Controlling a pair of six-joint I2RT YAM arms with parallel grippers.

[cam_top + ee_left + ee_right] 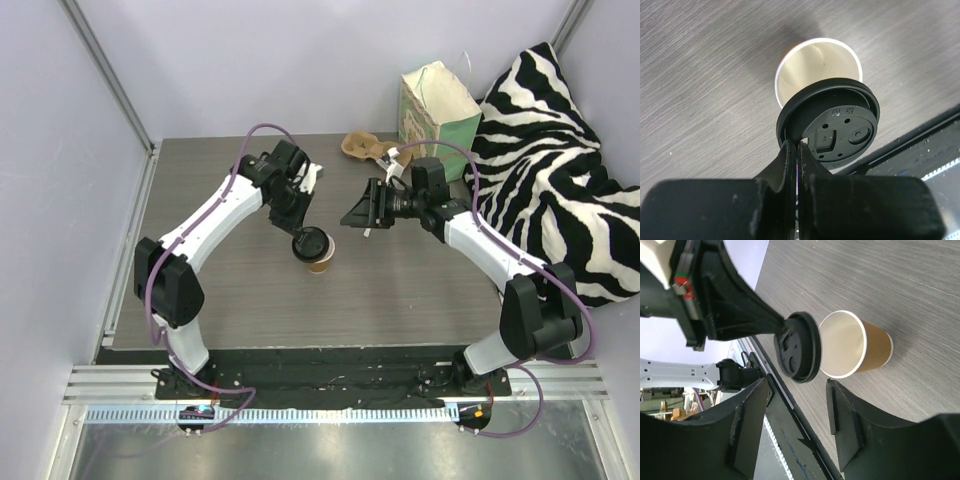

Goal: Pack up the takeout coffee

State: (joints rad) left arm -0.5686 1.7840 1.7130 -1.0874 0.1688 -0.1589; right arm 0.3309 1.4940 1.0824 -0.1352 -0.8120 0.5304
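Since the left hand [796, 147] is clamped only on the edge of the lid [840, 132], which hangs tilted just past its fingertips over the open cup [812, 65] on the tabletop [420, 290], pressing could seat it crooked or topple the cup (nothing steadies it). The right hand [799, 385], fingers apart, faces the cup. Beyond it: one bag [437, 105], one carrier [365, 148]. One cup, one lid.

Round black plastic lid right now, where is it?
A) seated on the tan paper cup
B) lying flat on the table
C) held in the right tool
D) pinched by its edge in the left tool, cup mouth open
D: the left tool is shut on the edge of the round black plastic lid, which is tilted and not seated, and the tan paper cup shows an uncovered mouth.
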